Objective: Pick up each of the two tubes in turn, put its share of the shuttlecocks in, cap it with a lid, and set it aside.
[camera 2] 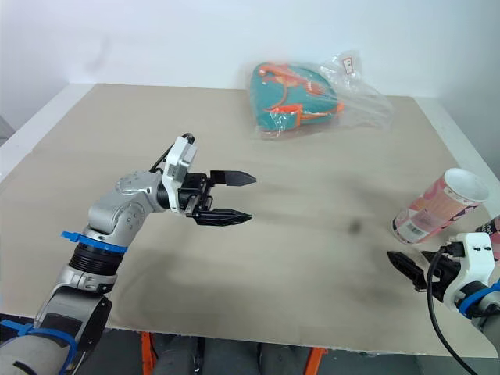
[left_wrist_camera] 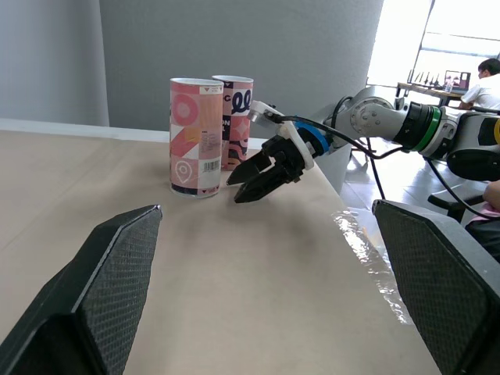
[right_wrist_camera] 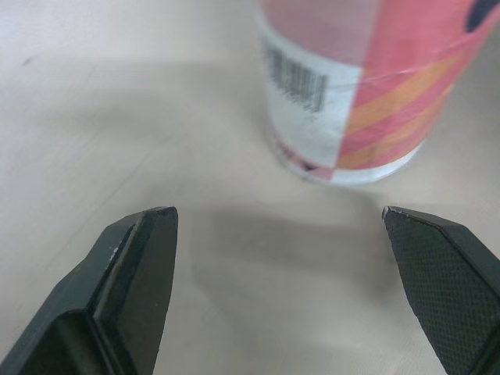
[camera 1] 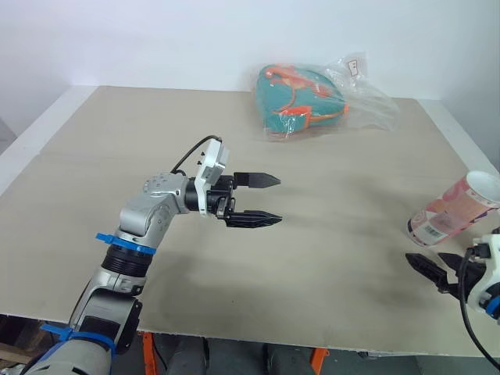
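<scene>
A pink patterned tube [camera 1: 453, 209] stands upright with its top open near the table's right edge. In the left wrist view it is the pink tube [left_wrist_camera: 195, 137], with a second tube [left_wrist_camera: 237, 117] close behind it. My right gripper [camera 1: 433, 266] is open just in front of the tubes, low over the table, holding nothing. The right wrist view shows the tube's base [right_wrist_camera: 351, 86] a short way beyond the right gripper [right_wrist_camera: 281, 234]. Over the table's left middle, my left gripper [camera 1: 262, 201] is open and empty, pointing right toward the tubes, and its wrist view shows the left gripper [left_wrist_camera: 267, 209] spread wide.
A teal and orange bag in clear plastic [camera 1: 301, 100] lies at the back centre of the table [camera 1: 94, 180]. The tubes stand close to the table's right edge. A person [left_wrist_camera: 484, 86] sits far off in the room behind.
</scene>
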